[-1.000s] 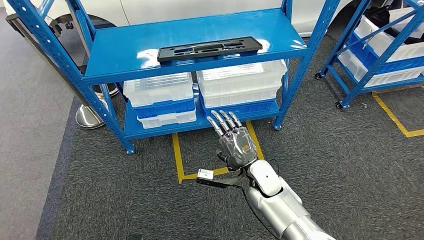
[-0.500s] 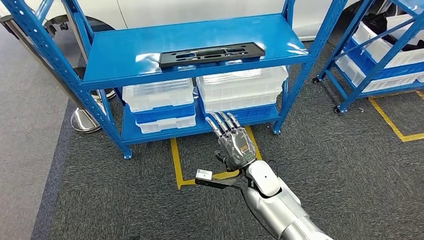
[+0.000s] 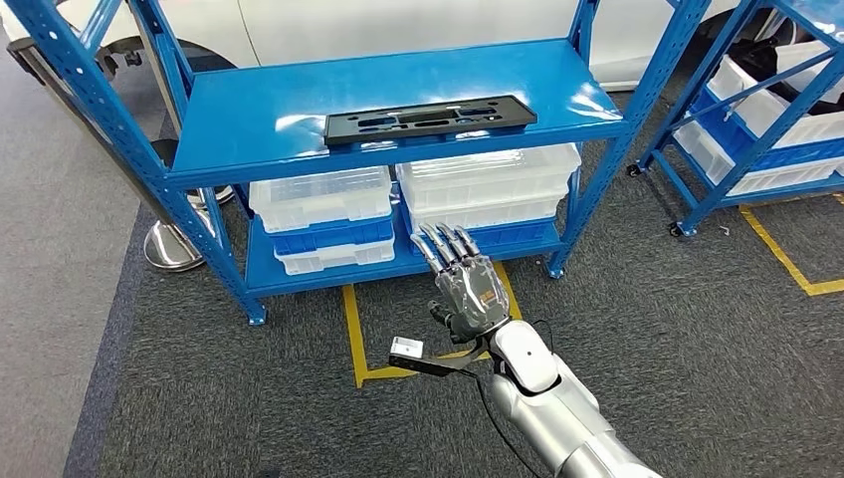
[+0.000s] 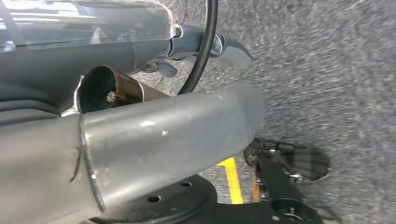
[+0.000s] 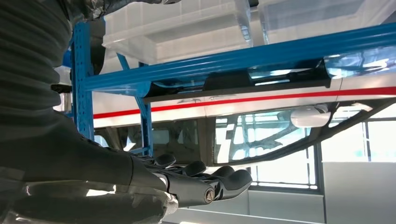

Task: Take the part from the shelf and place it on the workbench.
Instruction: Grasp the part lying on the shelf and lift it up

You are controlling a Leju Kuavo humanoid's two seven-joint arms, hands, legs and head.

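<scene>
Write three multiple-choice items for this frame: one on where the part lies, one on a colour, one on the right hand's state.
1. Where is the black part?
A. On the floor
B. On the rack's top shelf
C. In a clear bin

2. What colour is the rack?
A. Blue
B. Red
C. Grey

3. How is the right hand?
A. Holding the part
B. Holding a bin
C. Open, holding nothing

Answers: 1 B, it lies flat on the upper shelf; 2 A, frame and shelves are blue; 3 C, its fingers are spread below the shelf.

part [image 3: 430, 119] on shelf [image 3: 259, 110] | bins [image 3: 418, 194] below | right hand [image 3: 466, 284] before shelf
</scene>
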